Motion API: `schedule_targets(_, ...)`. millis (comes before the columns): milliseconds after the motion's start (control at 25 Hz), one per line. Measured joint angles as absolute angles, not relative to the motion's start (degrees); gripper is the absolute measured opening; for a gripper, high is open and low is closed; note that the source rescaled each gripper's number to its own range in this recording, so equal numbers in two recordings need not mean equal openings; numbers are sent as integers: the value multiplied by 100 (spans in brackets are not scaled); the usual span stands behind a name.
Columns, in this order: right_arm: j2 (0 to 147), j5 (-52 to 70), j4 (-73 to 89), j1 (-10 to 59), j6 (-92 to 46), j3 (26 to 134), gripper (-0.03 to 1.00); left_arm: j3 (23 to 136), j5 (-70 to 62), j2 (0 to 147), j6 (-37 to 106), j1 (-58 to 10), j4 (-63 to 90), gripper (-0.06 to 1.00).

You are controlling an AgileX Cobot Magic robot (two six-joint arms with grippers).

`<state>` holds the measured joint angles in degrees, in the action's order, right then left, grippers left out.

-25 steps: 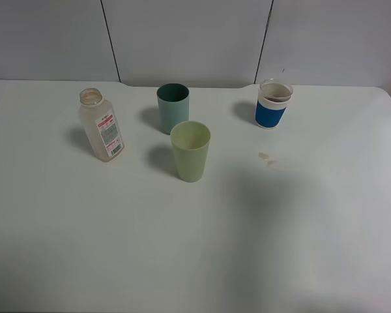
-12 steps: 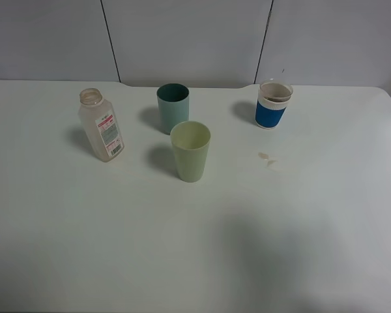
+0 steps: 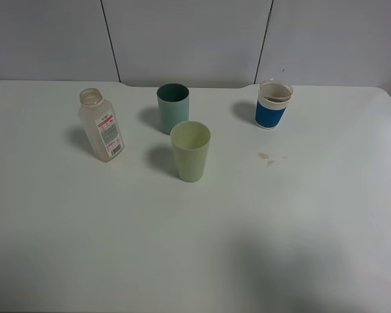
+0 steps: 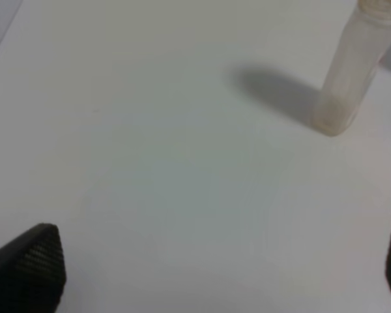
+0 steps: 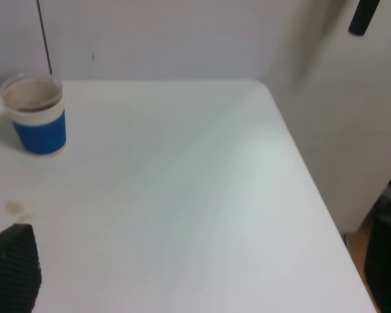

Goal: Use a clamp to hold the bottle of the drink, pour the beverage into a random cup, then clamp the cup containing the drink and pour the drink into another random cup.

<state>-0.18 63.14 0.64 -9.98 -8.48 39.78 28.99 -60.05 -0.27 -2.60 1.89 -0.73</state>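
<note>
The white table held everything upright. The uncapped bottle stood at ten o'clock, the green cup at centre, the teal cup just behind, the blue-banded cup at two. Both pincers, left gripper and right gripper, seemingly spread apart, gripped nothing.

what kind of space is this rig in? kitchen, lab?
Looks like a lab or test bench, not a kitchen: a bare white table against plain grey wall panels, with only a staged bottle and three cups, such as the blue-banded cup.
</note>
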Motion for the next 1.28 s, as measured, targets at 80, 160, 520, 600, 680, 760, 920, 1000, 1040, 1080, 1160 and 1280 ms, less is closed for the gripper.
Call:
schedule_targets(80, -18, 6350, 64, -998, -848, 3978, 100, 2899, -6005, -27, -260, 189, -73, 100)
schedule_targets(160, -18, 6350, 64, -980, -848, 3978, 100, 2899, -6005, -27, -260, 189, -73, 100)
schedule_targets(520, -18, 6343, 109, -747, -914, 3755, 100, 2899, -6005, -27, -260, 189, -73, 100)
schedule_targets(600, -18, 6343, 256, -668, -920, 3524, 100, 2899, -6005, -27, -260, 189, -73, 100)
schedule_targets(680, -18, 6286, 418, -647, -920, 3104, 100, 2899, -6005, -27, -260, 189, -73, 100)
schedule_targets(760, -18, 6237, 497, -647, -920, 2917, 100, 2899, -6005, -27, -260, 189, -73, 100)
schedule_targets(920, -18, 6155, 503, -647, -886, 2912, 100, 2899, -6005, -27, -260, 189, -73, 100)
schedule_targets(1000, -18, 6155, 503, -647, -879, 2912, 100, 2899, -6005, -27, -260, 189, -73, 100)
schedule_targets(1040, -18, 6155, 503, -647, -875, 2912, 100, 2899, -6005, -27, -260, 189, -73, 100)
schedule_targets(1080, -18, 6155, 497, -647, -868, 2912, 100, 2899, -6005, -27, -260, 189, -73, 100)
schedule_targets(1160, -18, 6155, 486, -647, -824, 2912, 100, 2899, -6005, -27, -260, 189, -73, 100)
schedule_targets(1280, -18, 6155, 481, -647, -792, 2912, 100, 2899, -6005, -27, -260, 189, -73, 100)
